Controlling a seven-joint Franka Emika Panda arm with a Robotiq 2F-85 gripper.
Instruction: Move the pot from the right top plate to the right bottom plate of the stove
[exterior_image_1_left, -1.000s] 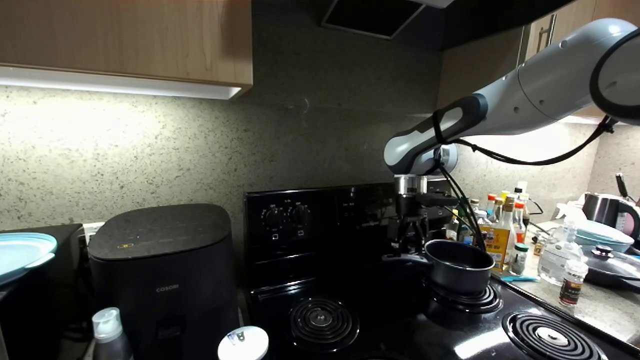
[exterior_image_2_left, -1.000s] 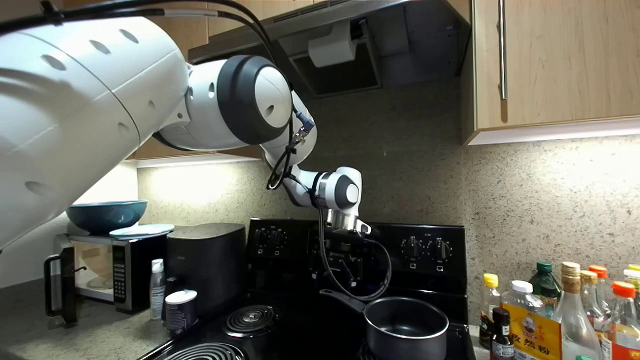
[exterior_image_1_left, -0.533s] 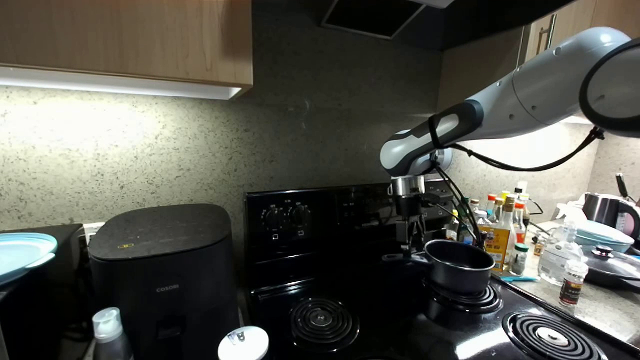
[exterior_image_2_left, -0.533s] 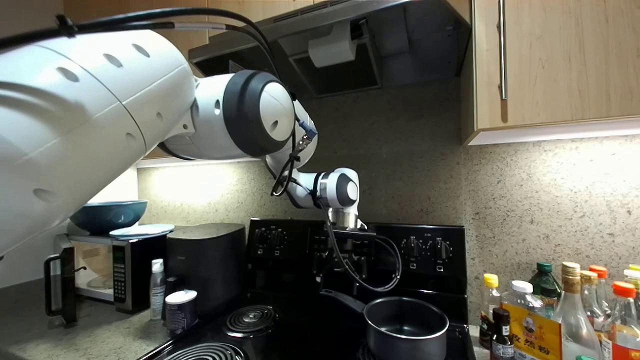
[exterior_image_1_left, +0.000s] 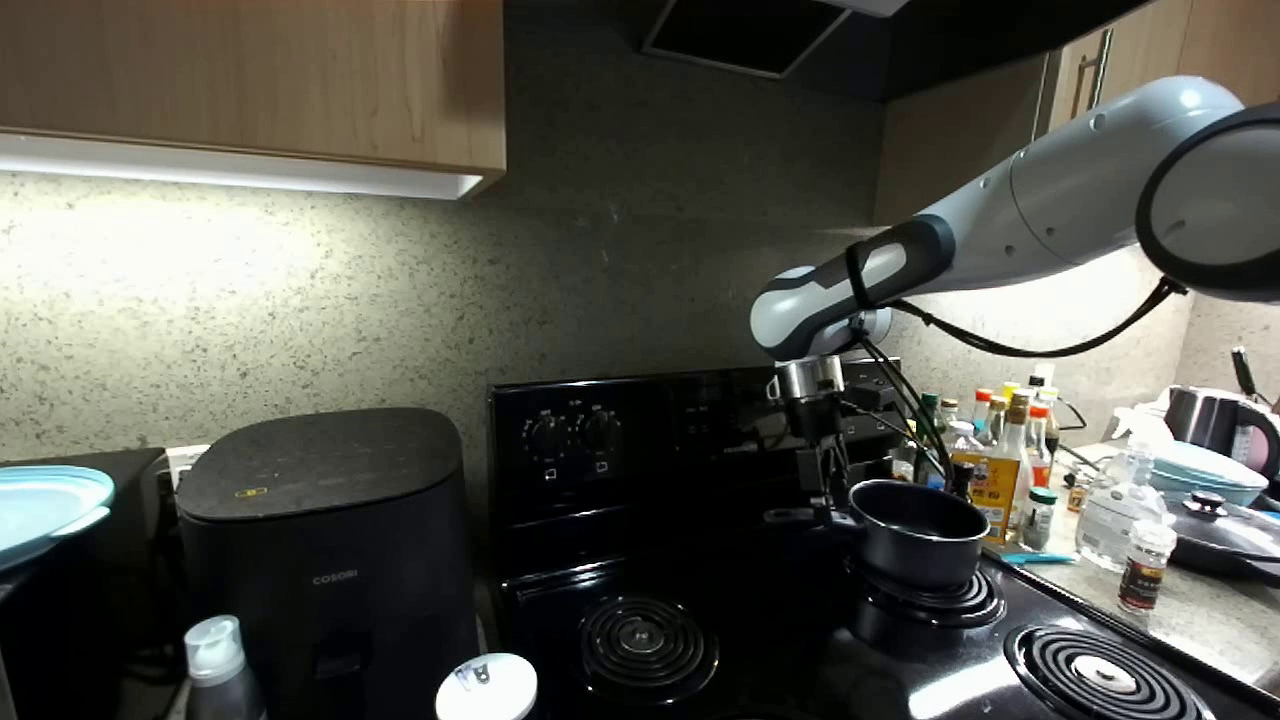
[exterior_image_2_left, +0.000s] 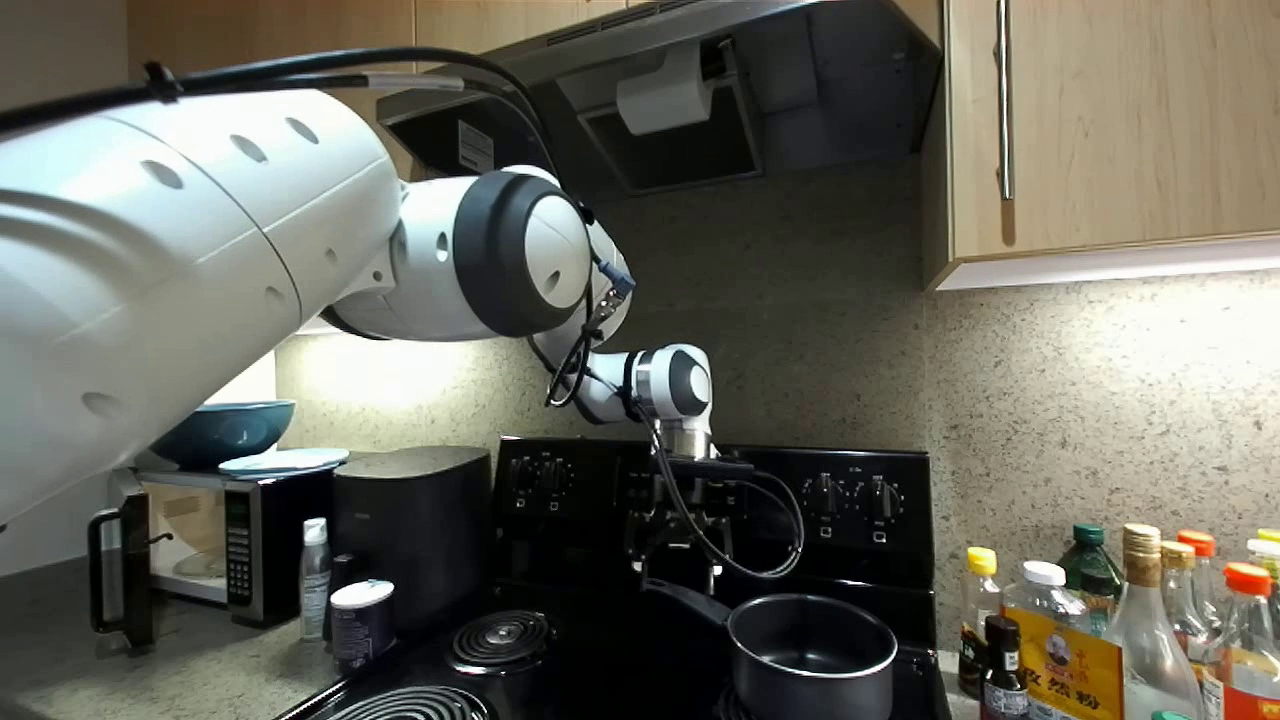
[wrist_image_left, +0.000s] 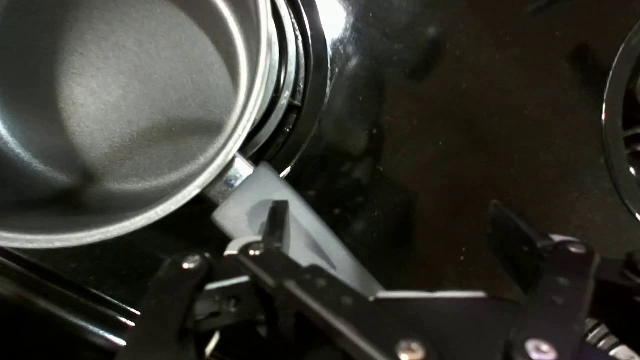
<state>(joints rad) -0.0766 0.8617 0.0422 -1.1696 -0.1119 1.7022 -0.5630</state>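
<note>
The dark pot (exterior_image_1_left: 920, 545) sits upright on the right top plate (exterior_image_1_left: 975, 605) of the black stove (exterior_image_1_left: 785, 655). It also shows in an exterior view (exterior_image_2_left: 815, 680) and in the wrist view (wrist_image_left: 135, 90). Its grey handle (wrist_image_left: 327, 240) points away toward the back panel side. The right bottom plate (exterior_image_1_left: 1105, 675) is bare. My gripper (exterior_image_2_left: 676, 570) is open and empty, just above the handle. In the wrist view the gripper (wrist_image_left: 387, 202) has its left finger over the handle, and the right finger is well apart from it. Contact cannot be told.
The back panel (exterior_image_2_left: 830, 510) stands close behind the gripper. Bottles (exterior_image_2_left: 1080, 640) crowd the counter beside the pot. Another burner (exterior_image_1_left: 640, 640) lies across the stove. The air fryer (exterior_image_1_left: 330, 560) and a white-lidded can (exterior_image_2_left: 362, 620) stand beyond it. The hood (exterior_image_2_left: 660, 120) hangs above.
The arm has come down and the gripper is a little lower, near the handle. The gripper has turned and tilted, and its fingers are still wide apart. The pot has not moved.
</note>
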